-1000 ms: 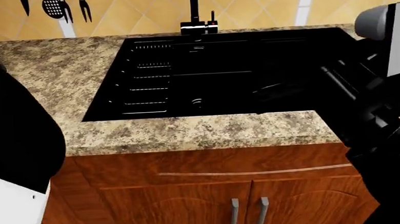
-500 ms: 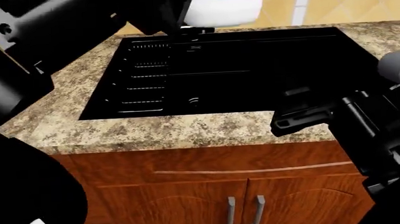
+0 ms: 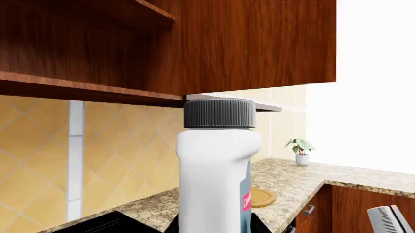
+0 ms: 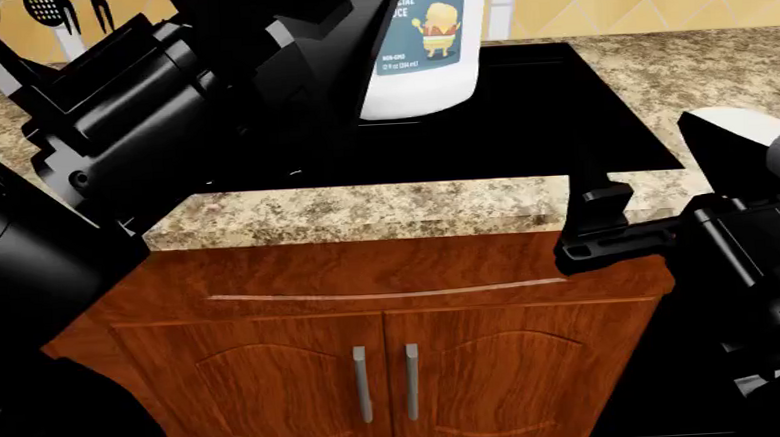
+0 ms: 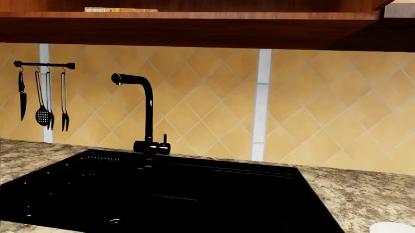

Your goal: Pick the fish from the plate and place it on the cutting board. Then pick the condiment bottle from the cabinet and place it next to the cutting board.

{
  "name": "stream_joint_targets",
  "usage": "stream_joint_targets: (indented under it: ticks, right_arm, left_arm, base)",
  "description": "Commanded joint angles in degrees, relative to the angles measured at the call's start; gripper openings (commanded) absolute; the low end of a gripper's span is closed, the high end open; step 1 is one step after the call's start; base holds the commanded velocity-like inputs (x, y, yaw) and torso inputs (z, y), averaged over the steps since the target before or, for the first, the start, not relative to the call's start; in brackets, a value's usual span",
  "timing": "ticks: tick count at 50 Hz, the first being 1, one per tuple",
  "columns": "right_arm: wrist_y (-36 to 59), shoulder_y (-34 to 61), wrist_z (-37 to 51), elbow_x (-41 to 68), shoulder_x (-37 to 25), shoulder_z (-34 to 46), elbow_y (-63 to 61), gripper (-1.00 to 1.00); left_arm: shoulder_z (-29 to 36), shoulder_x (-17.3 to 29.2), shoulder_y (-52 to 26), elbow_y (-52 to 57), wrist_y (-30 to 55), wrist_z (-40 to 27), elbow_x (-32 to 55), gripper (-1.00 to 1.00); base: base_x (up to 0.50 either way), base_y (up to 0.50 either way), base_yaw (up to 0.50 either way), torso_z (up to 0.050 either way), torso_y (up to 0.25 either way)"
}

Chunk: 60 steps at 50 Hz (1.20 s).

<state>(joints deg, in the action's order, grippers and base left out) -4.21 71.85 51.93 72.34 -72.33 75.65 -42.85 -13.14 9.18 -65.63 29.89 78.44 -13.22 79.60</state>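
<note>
Left gripper (image 4: 355,70): you grip the condiment bottle (image 4: 419,47), upright above the sink (image 4: 546,130).
Right gripper (image 4: 598,230): fingers' state unclear, at the sink's front edge.
Cutting board (image 3: 262,197): beyond the sink.

Smooth plastic condiment bottle (image 3: 217,179), speckled stone counter (image 4: 363,212).

Flat, even simulator light with no clear source; every view is sharp, free of blur and edge distortion. The sink (image 5: 162,194) is a near-featureless black with thin white glints beside its drain. Right of the cabinet (image 3: 194,43), the background is blown out white.
</note>
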Motion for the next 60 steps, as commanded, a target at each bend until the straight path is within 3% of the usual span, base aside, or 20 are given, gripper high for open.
stream_joint_targets:
  ticks: [1,20,27,36,60]
  right_arm:
    - [-1.1,-0.8,-0.2,-0.3,-1.6,-0.1,0.3,1.0]
    - [-4.3,-2.5,-4.2,-4.1,1.8,-0.1,0.6,1.0]
    - [-4.8,-3.2,-3.5,-4.2,1.2,-0.1,0.5,1.0]
    - [-5.1,-3.8,-3.2,-4.2,0.8,0.0,0.0,1.0]
    - [-6.1,-5.2,-3.0,-5.8,0.1,0.1,-0.8,1.0]
  left_arm:
    - [0.9,0.1,4.4,3.5,-4.9,3.1,-4.6,-1.0]
    - [1.0,0.5,6.2,3.4,-7.0,1.9,-2.7,-1.0]
    - [1.0,0.9,6.2,3.6,-7.4,1.2,-1.9,-1.0]
    - [0.9,1.8,7.4,4.2,-8.1,0.7,-1.5,-1.0]
    - [3.3,3.2,11.5,6.0,-10.5,2.4,-4.8,-1.0]
  base:
    - [-0.26,-0.5,0.0,0.0,0.0]
    - [-0.03,-0.5,0.0,0.0,0.0]
    - [0.0,-0.5,0.0,0.0,0.0]
    - [0.0,-0.01,0.0,0.001,0.0]
    - [0.0,-0.5,0.0,0.0,0.001]
